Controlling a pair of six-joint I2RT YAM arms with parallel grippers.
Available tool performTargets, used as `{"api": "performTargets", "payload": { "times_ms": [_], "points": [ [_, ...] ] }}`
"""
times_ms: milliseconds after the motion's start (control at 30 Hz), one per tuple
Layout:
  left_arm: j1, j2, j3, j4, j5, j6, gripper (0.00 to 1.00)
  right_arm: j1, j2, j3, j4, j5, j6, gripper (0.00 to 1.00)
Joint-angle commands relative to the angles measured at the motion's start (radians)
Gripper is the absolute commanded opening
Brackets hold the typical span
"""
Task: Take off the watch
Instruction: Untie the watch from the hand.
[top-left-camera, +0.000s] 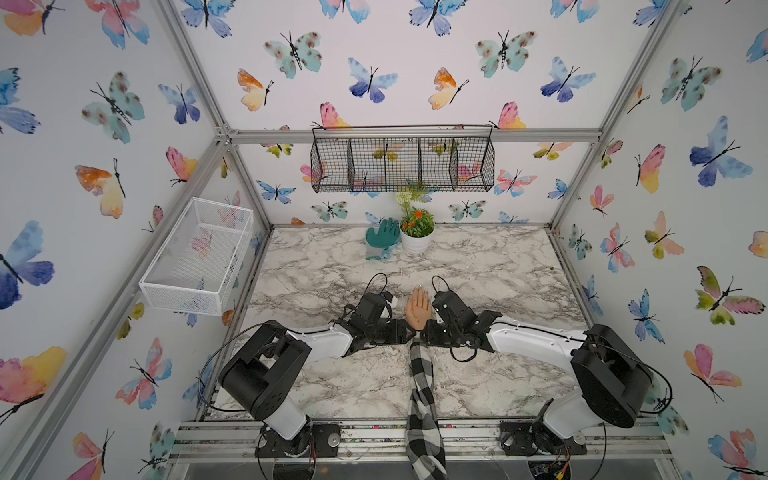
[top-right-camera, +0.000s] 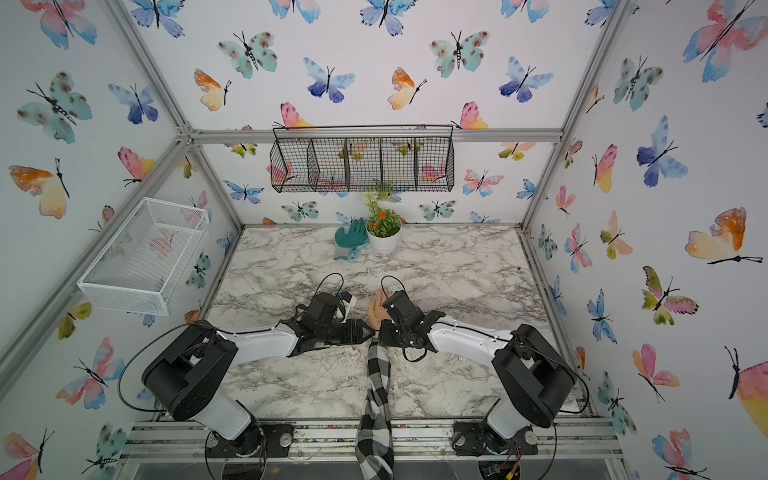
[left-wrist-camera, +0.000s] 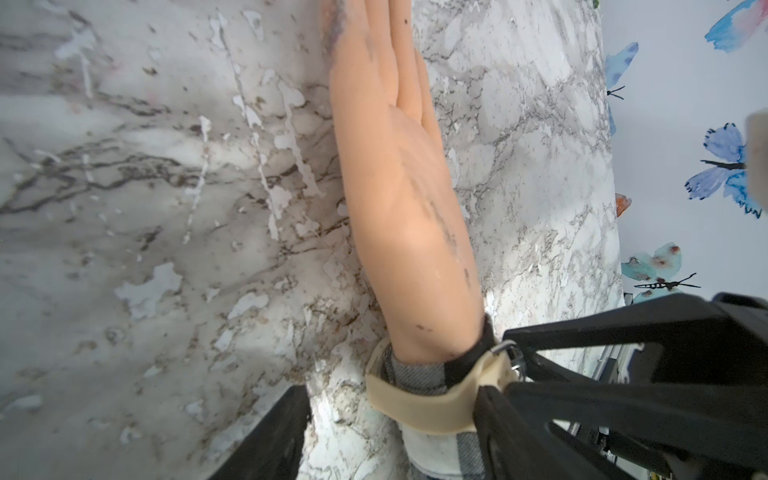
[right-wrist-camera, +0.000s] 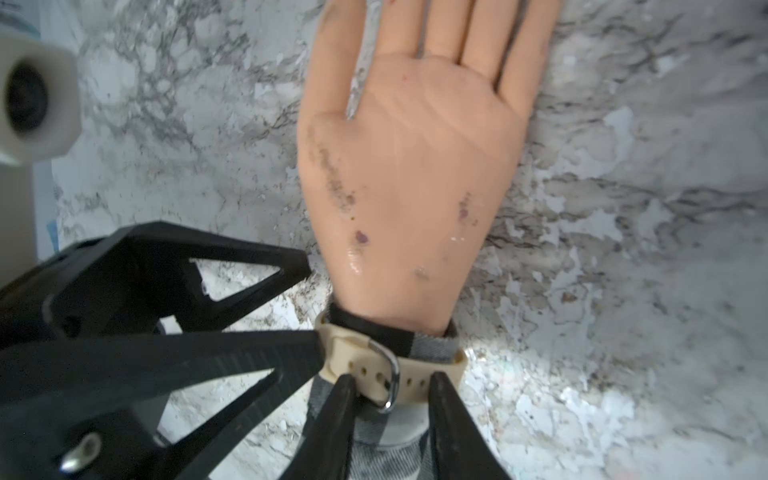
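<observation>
Right wrist view: watch (right-wrist-camera: 365, 370), beige strap wrapped crosswise round the mannequin hand (right-wrist-camera: 411, 174) wrist, silver buckle up, between parted jaws of the right gripper (right-wrist-camera: 392, 378); left gripper (right-wrist-camera: 316, 311), also parted, touches the strap.

Robot test cell: aluminium frame (top-left-camera: 270, 135), butterfly-printed panels (top-left-camera: 415, 62), marble-look surface (top-left-camera: 332, 266), left arm (top-left-camera: 266, 374) and right arm (top-left-camera: 606, 374) bolted to front rail (top-left-camera: 374, 436).

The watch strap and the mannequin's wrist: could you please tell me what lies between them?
The cuff of the checked sleeve lies between them: the watch is buckled over that fabric, not on the bare mannequin hand. Both wrist views show this.
</observation>
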Motion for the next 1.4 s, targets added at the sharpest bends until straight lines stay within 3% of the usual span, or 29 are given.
{"api": "performTargets", "payload": {
  "times_ms": [0, 167, 300, 567, 867, 1133, 1367],
  "points": [
    [-0.003, 0.017, -0.027, -0.036, -0.017, 0.016, 0.64, -0.005, -0.003, 0.014, -0.180, 0.116, 0.012, 0.36],
    [-0.003, 0.010, -0.026, -0.036, -0.018, 0.016, 0.63, -0.004, -0.039, 0.072, -0.266, 0.204, -0.003, 0.30],
    [-0.003, 0.017, -0.021, -0.035, -0.012, 0.017, 0.62, -0.005, -0.063, 0.131, -0.278, 0.198, -0.037, 0.25],
    [-0.004, 0.024, -0.017, -0.027, -0.006, 0.016, 0.62, -0.002, -0.007, 0.217, -0.253, 0.084, -0.100, 0.26],
    [-0.004, 0.026, -0.018, -0.024, -0.003, 0.017, 0.62, 0.009, 0.059, 0.207, -0.229, 0.019, -0.119, 0.28],
    [-0.005, 0.036, -0.009, -0.024, 0.001, 0.019, 0.62, 0.020, 0.089, 0.200, -0.226, 0.012, -0.122, 0.25],
    [-0.005, 0.039, -0.005, -0.024, 0.003, 0.018, 0.62, 0.024, 0.110, 0.194, -0.252, 0.025, -0.131, 0.30]
  ]
}}
